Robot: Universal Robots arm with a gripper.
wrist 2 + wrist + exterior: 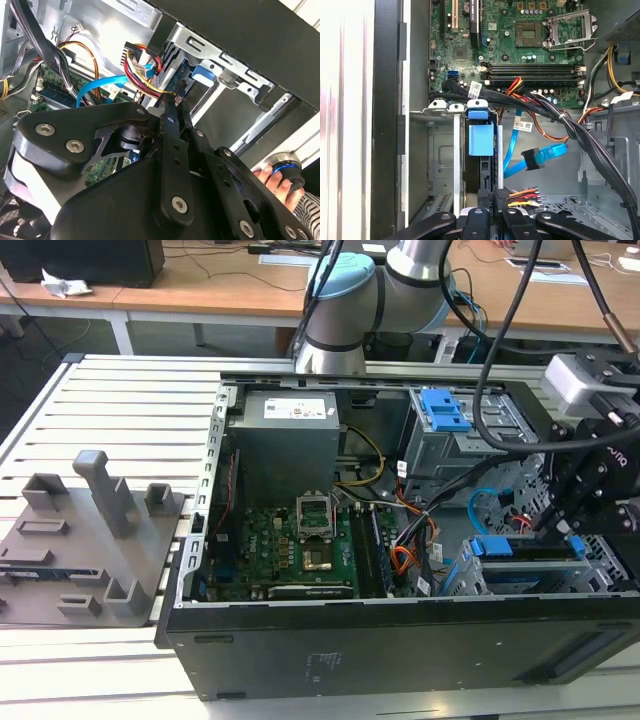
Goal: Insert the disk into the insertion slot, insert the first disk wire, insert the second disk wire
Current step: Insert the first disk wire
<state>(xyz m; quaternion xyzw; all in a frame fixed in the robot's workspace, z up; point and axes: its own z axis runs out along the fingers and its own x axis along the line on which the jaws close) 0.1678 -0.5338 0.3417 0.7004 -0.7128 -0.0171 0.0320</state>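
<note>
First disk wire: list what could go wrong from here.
1. The gripper holds the first disk wire by its plug near the disk; a skewed plug may jam.
2. The second disk wire hangs loose beside it and could snag.
3. A person's hand is close by and might be struck.

We see one edge of the disk (pixel 480 145) — the insertion slot (pixel 440 165) hides the rest; the gripper (pixel 172 100) half-covers the plug of the first disk wire (pixel 525 192).

The blue-framed silver disk (pixel 481 141) sits inside the grey perforated insertion slot (pixel 441 155); the orange-red first disk wire (pixel 522 194) is at its end; the light-blue second disk wire (pixel 545 152) lies beside.
</note>
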